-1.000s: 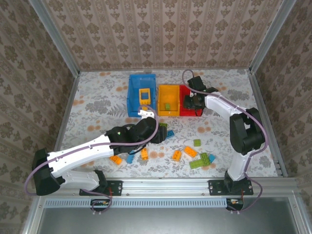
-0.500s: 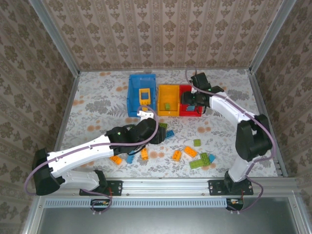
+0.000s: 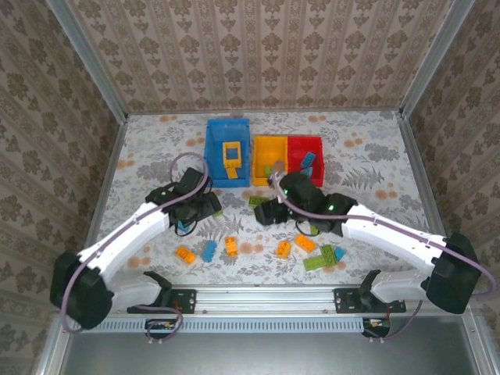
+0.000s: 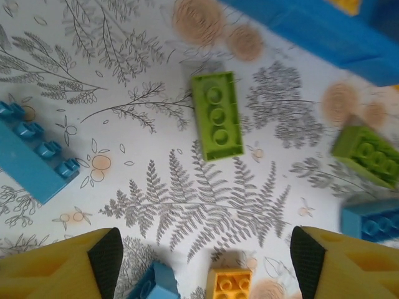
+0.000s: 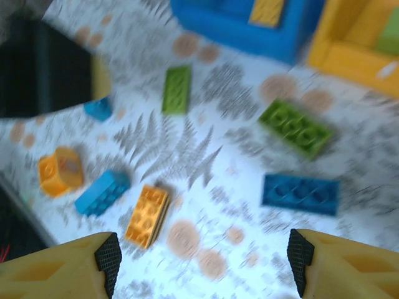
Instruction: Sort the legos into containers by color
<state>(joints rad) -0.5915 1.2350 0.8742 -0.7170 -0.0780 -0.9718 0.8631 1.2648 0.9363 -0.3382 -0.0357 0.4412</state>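
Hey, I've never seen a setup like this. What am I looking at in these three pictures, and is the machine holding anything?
These are two robot arms bolted to the near edge of a table with a flowery cover. The wide picture comes from a fixed camera above and behind them. The other two come from a small camera on each wrist, looking down at the table from the arm's tip. The left gripper and the right gripper are both open and hold nothing. Small toy bricks lie scattered on the table, such as an orange brick, a green brick and a blue brick. At the far side stand a blue bin, a yellow bin and a red bin for sorting them.
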